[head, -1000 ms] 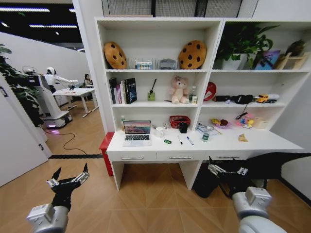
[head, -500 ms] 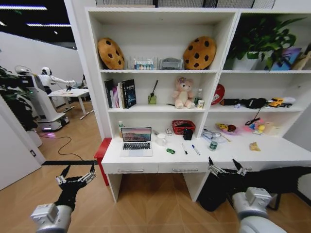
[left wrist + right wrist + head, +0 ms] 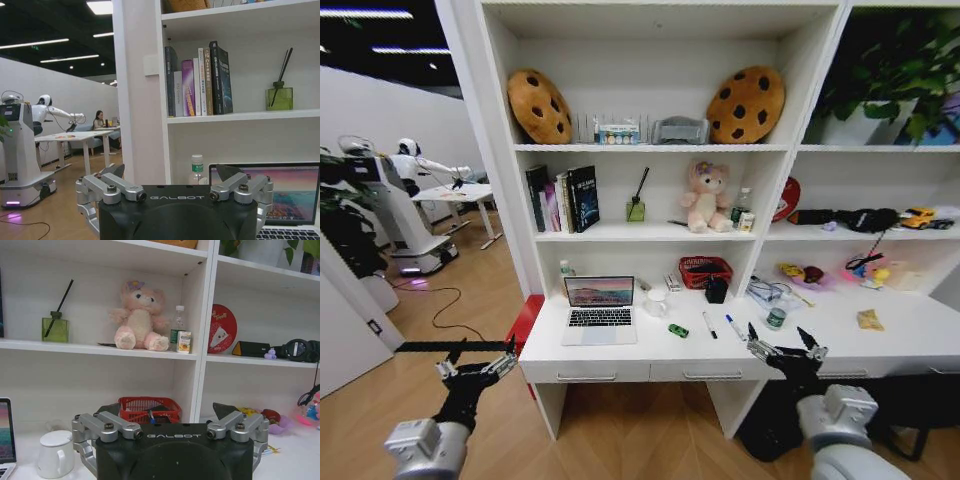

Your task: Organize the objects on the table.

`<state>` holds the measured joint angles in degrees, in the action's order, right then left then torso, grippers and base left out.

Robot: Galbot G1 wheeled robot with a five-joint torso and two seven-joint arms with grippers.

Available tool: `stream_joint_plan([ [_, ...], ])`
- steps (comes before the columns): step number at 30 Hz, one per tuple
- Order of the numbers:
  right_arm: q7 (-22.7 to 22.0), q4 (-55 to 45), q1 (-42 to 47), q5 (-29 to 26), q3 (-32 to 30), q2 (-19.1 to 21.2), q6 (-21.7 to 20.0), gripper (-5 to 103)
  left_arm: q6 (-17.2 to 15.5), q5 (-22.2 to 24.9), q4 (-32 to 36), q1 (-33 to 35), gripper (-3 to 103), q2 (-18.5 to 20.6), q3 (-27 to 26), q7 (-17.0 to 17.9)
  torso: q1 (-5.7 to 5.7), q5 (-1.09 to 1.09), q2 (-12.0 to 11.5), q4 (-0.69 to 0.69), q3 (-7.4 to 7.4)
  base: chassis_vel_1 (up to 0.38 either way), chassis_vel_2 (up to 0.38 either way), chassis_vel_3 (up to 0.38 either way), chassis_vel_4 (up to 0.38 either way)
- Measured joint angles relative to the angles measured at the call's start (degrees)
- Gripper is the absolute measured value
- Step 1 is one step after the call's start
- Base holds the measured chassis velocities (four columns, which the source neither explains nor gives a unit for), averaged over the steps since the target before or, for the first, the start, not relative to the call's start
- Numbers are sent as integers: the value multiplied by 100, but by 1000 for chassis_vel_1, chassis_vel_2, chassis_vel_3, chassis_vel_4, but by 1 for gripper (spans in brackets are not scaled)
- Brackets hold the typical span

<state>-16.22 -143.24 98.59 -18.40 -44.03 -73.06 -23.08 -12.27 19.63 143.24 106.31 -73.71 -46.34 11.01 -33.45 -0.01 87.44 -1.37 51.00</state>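
The wide white table (image 3: 620,352) stands ahead under the shelves. On it lie a silver laptop (image 3: 599,310), a tiny green toy car (image 3: 678,330), two thin pens (image 3: 708,325), one blue-capped (image 3: 736,327), and a small round green-white tin (image 3: 776,318). My left gripper (image 3: 480,356) hangs open and empty in front of the table's left end, facing the laptop (image 3: 295,200) in the left wrist view (image 3: 175,172). My right gripper (image 3: 779,345) is open and empty before the table's right half, also seen in the right wrist view (image 3: 172,410).
A white mug (image 3: 54,452), a red basket (image 3: 147,409) and a black cup (image 3: 717,290) sit at the back of the table. Shelves above hold books (image 3: 560,198), a pink bear (image 3: 706,197) and cookie cushions (image 3: 538,105). A red stool (image 3: 528,318) stands by the table's left side.
The whole picture has shifted: the camera has come closer to the desk, which now looks larger and nearer. Both grippers stay open and empty.
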Motion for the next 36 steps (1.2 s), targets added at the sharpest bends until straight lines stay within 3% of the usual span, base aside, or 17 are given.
stream_joint_plan([
  [22, 13, 0, -43, -23, 14, 5, -14, 100, 16, -80, 0, -23, 103, 18, 38, -110, -2, 3, -1, 1, 1, -168, 167, 162, -166],
  [28, 17, 2, -97, -20, 29, 11, -60, 100, 33, -232, 0, 84, 85, 204, 170, -548, -7, 1, -3, 2, 2, -96, 108, 90, -90],
  [30, 28, 97, -145, 31, 80, 12, -51, 100, -230, -81, 0, 50, 74, 459, 261, -683, -2, 1, -2, 0, 1, -24, 32, 2, -6],
  [31, 28, 97, -145, 31, 80, 12, -51, 100, -230, -81, 0, 50, 74, 459, 261, -683, -2, 1, -2, 0, 1, 0, 0, 0, 0],
  [33, 103, 340, -182, 233, 187, -30, 9, 100, -793, 544, 0, -201, 63, 989, 343, -692, 3, 1, 0, 0, -1, 0, 0, 0, 0],
  [34, 103, 340, -182, 233, 187, -30, 9, 100, -793, 544, 0, -201, 63, 989, 343, -692, 3, 1, 0, 0, -1, 0, 0, 0, 0],
  [36, 188, 559, -211, 454, 263, -46, 114, 100, -1279, 1215, 1, -634, 52, 1574, 354, -548, 4, 0, 1, 0, 0, 27, -18, -16, 21],
])
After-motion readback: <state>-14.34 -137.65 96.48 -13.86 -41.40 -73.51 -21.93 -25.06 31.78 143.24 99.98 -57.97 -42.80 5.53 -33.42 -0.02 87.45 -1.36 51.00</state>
